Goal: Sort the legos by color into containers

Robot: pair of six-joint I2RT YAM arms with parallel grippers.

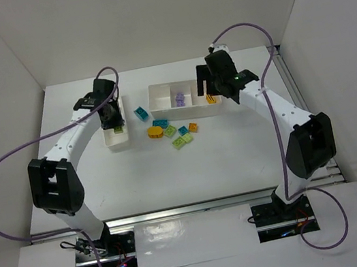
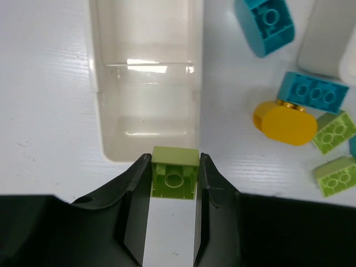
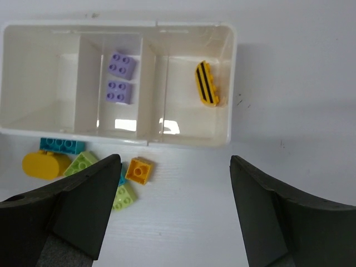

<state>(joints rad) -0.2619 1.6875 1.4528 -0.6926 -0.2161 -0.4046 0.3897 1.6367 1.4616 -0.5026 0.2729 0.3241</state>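
Lime-green brick (image 2: 174, 173) is clamped in the left gripper (image 2: 174, 167) over the narrow tray (image 2: 146, 132)'s near end, not yet dropped. Two purple bricks (image 3: 122, 64) and a striped yellow piece (image 3: 206, 83) lie sorted in the three-compartment tray (image 3: 50, 78), and the right gripper (image 3: 174, 164) hovers over it with its jaws wide apart. Teal bricks (image 2: 312, 93), lime bricks (image 2: 334, 131), an orange brick (image 3: 138, 170) and a rounded yellow piece (image 2: 285, 122) lie unsorted beside it.

- A robot lab cell: white panels (image 1: 5, 53) wall in a white table (image 1: 191, 166) beyond and beside the jaws.
- Behind the jaws, two arms (image 1: 63, 143) (image 1: 278, 110) rise from black plates (image 1: 110, 253), purple cables (image 1: 237, 25) trailing.
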